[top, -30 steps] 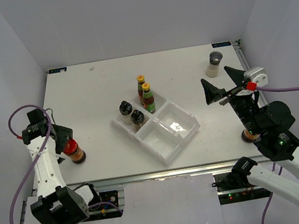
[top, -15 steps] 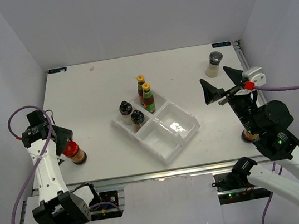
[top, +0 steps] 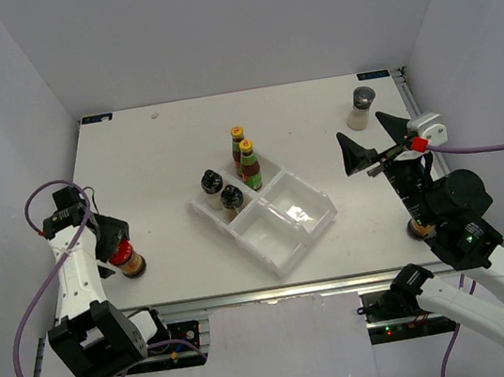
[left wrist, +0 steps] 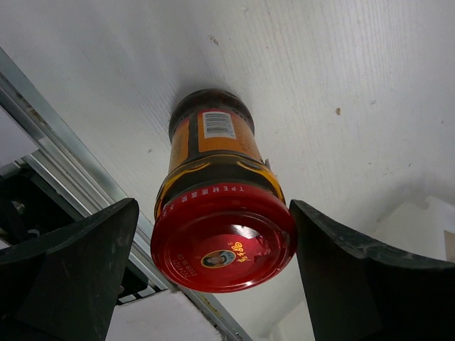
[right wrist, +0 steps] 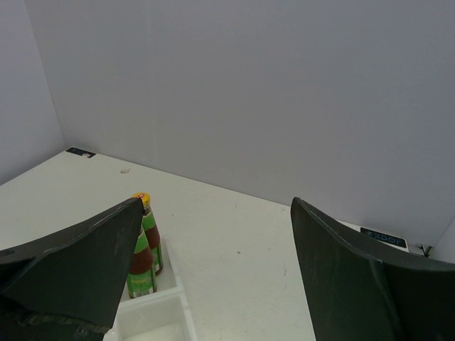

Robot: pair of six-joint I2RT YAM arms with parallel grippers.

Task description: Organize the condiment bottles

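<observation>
A brown red-lidded jar (top: 129, 258) stands near the table's left front edge. My left gripper (top: 115, 239) is open around it; in the left wrist view the jar's red lid (left wrist: 224, 240) sits between the fingers with small gaps each side. My right gripper (top: 374, 145) is open, empty and raised over the right side. Two yellow-capped sauce bottles (top: 247, 163) and two black-capped bottles (top: 221, 191) stand in the clear tray (top: 306, 221). The grey-lidded shaker (top: 362, 107) stands at the back right. A second red-lidded jar (top: 416, 227) is partly hidden behind my right arm.
The tray's two near compartments hold nothing. The right wrist view shows the yellow-capped bottles (right wrist: 144, 249) and a tray corner (right wrist: 167, 312) at lower left, with bare table beyond. A metal rail (left wrist: 64, 149) runs along the table edge beside the left jar.
My left arm has shifted slightly, with its gripper still beside the red-lidded jar. The jar and my right arm have not moved.
</observation>
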